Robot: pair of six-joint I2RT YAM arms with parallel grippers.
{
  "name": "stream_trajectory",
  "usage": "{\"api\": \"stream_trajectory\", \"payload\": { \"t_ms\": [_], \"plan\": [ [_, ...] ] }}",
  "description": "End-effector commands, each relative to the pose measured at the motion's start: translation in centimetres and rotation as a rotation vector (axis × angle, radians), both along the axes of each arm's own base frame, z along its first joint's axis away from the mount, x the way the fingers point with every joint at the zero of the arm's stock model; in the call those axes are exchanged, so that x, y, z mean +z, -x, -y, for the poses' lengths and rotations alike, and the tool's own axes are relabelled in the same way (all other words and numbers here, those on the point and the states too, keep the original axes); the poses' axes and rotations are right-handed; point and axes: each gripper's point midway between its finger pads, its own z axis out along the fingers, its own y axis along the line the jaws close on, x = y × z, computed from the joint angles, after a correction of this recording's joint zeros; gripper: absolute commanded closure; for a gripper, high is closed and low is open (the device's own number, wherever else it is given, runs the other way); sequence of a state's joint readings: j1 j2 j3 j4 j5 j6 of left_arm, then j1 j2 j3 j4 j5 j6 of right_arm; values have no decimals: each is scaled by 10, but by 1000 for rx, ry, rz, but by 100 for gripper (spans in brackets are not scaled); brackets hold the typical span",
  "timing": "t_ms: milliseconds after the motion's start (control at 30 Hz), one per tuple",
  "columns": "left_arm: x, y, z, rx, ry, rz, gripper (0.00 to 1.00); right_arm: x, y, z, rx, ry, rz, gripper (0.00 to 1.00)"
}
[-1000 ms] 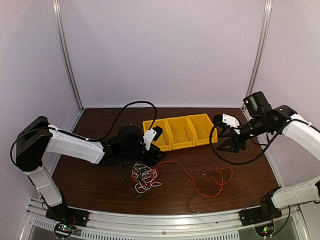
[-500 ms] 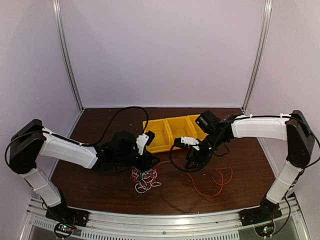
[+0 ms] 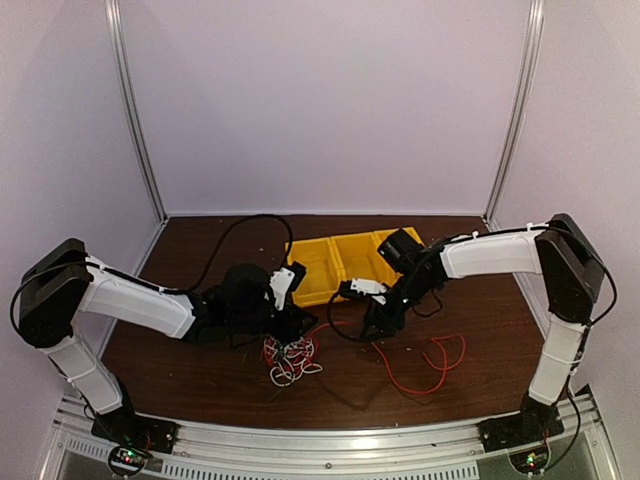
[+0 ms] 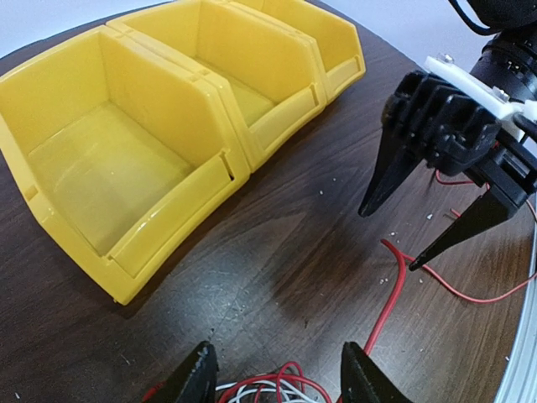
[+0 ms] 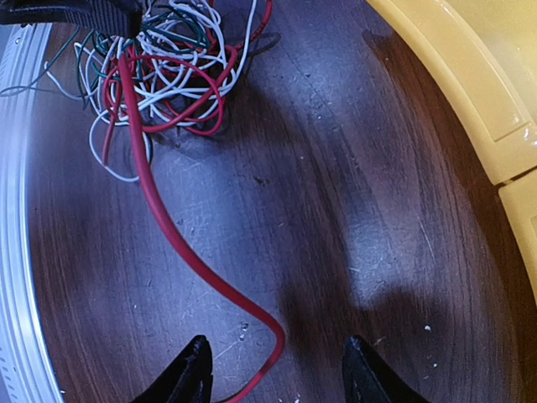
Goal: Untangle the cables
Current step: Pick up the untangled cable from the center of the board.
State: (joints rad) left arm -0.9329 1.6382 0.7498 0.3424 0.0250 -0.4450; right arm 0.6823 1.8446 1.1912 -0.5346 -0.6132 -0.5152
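— How far along does the untangling look?

— Barely begun, I'd judge. The clump of thin red, white and dark cables (image 3: 290, 358) lies knotted on the dark wood-grain bench (image 3: 480, 320), just in front of the yellow plastic bins (image 3: 345, 262). One long red cable (image 5: 172, 231) trails out of it to the right, but its near end runs back into the knot.

— And the tools?

— The left tool (image 4: 281, 379) hangs at the clump's edge with its fingers apart. Red and white loops sit between them and nothing looks pinched. The right tool (image 5: 277, 374) is spread too, low over the bench, straddling the long red cable without clamping it.

— So what's left?

— Nearly everything: each strand needs drawing free of the knot.
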Motion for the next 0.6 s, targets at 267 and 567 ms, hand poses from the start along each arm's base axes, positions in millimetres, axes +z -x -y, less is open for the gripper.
{"api": "stream_trajectory", "payload": {
  "t_ms": [267, 567],
  "plan": [
    [2, -9, -2, 29, 29, 15, 49, -5, -8, -8, -9, -22, -8, 64],
    [-1, -8, -4, 29, 23, 11, 49, 1, -10, -11, -7, -29, -9, 92]
  ]
}}
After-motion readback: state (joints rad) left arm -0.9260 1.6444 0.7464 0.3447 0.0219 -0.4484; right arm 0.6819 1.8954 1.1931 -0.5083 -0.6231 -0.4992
